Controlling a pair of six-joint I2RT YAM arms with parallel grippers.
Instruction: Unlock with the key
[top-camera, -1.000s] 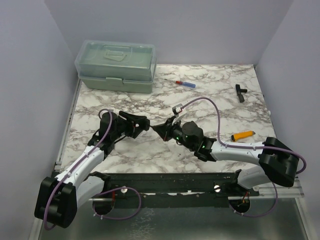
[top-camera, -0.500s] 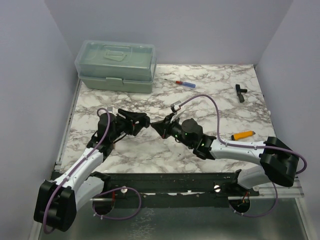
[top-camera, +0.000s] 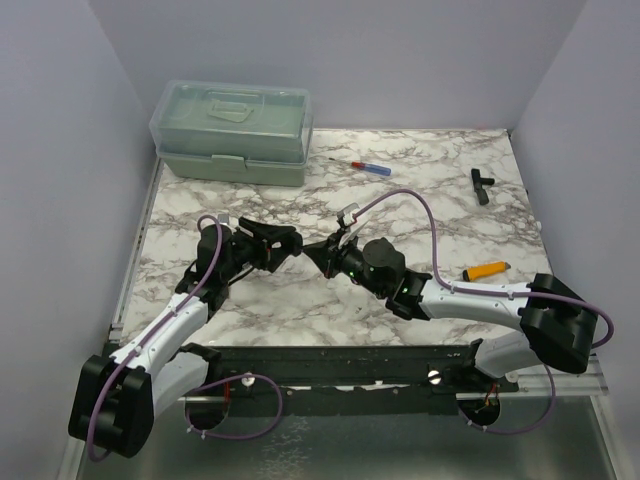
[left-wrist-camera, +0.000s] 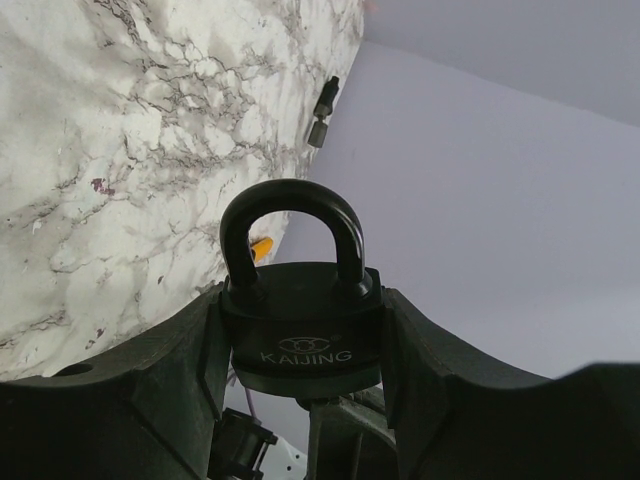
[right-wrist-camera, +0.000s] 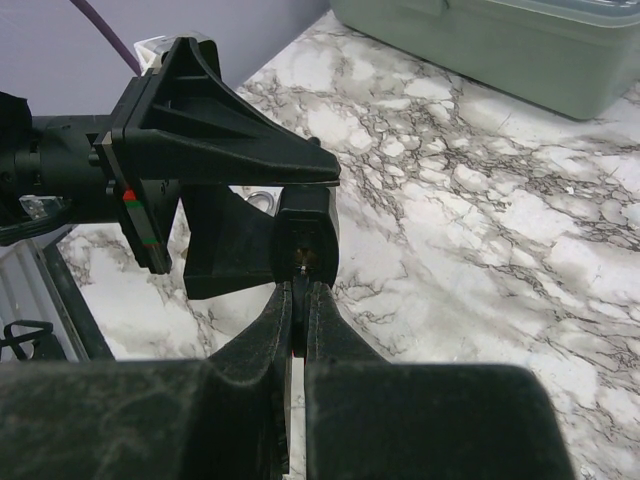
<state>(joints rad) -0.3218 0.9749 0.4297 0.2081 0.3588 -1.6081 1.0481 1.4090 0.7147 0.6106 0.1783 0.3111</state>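
Table: white marble pattern with grey veining.

Toolbox: green plastic with a clear lid, closed, at the far left corner.

Left pincer: clamped on the padlock body, one finger against each flank, over the middle of the table.

Right pincer: fingers pressed together, tips set against the underside of the lock. Whether a key sits between them cannot be told.

Padlock: matte black body, rounded shoulders, "KAIJING" embossed under a small emblem on the face. The black shackle arches over the top with both legs seated in the body. The underside faces the right pincer; a small brass glint shows at the keyway.

Utility knife: orange, lying near the right edge.

Screwdriver: red and blue handle, just right of the toolbox.

Black T-shaped part: far right.
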